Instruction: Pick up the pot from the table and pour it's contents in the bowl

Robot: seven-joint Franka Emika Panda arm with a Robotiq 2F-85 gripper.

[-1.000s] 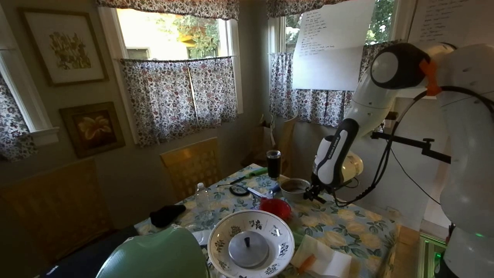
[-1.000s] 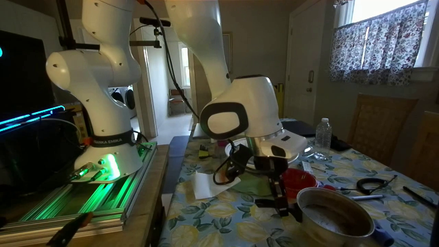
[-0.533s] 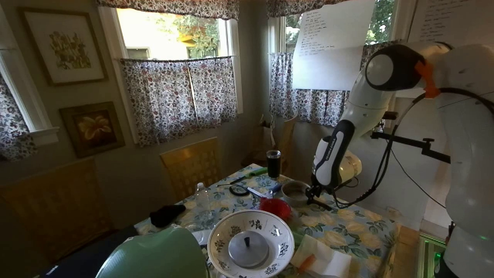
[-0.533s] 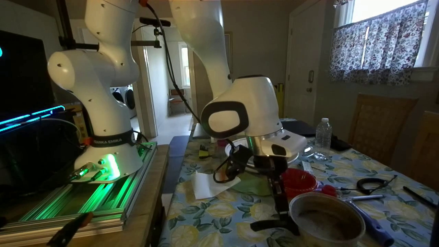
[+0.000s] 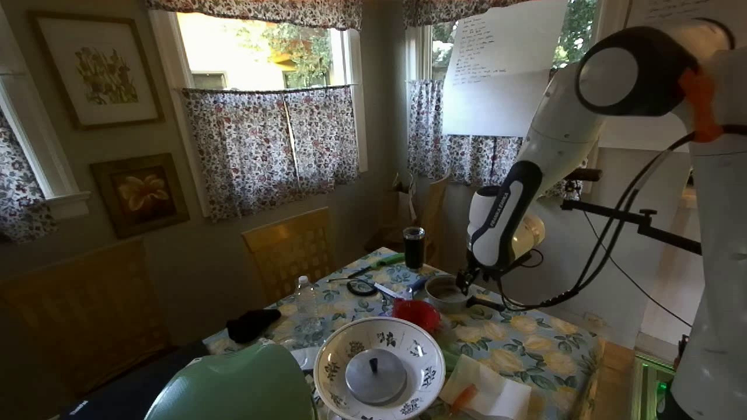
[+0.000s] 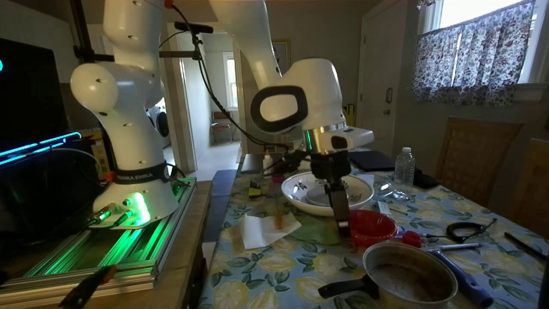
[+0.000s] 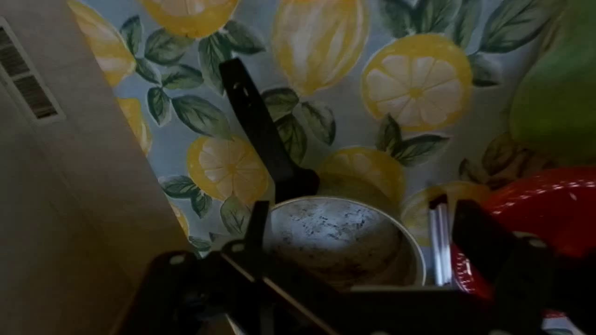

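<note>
We are hanging the black two-fingered gripper (image 7: 356, 211) near the small round greyish metal pot (image 6: 409, 277), apart from it, the jaws wide apart and gripping nothing. In the lower right of an exterior view the pot is standing upright on the lemon-patterned, cloth-covered table (image 6: 274, 266), its straight black handle (image 6: 348, 286) pointing left.

We are judging this as rising away after letting go of the pot's handle. For any new grasp, we should be lowering the fingers astride the handle, close to the pot's wall, so the weight is not twisting it in our grip. The handle is slanting toward the upper left of the wrist view — a slight turn may be helping the pads meet it squarely. We should be steering clear of the round glossy red dish (image 7: 549, 200) at the right of that view, then lifting level before any tilting.

Inside the pot, brown stains are showing; whether liquid is lying there, we cannot tell. At the lower centre of an exterior view, the large wide white leaf-patterned bowl (image 5: 332, 368) is holding a round grey metal lid (image 5: 376, 385) with a black knob (image 5: 374, 365) — so a pour may be striking the lid and splashing, and we should be aiming slowly beside it.
</note>
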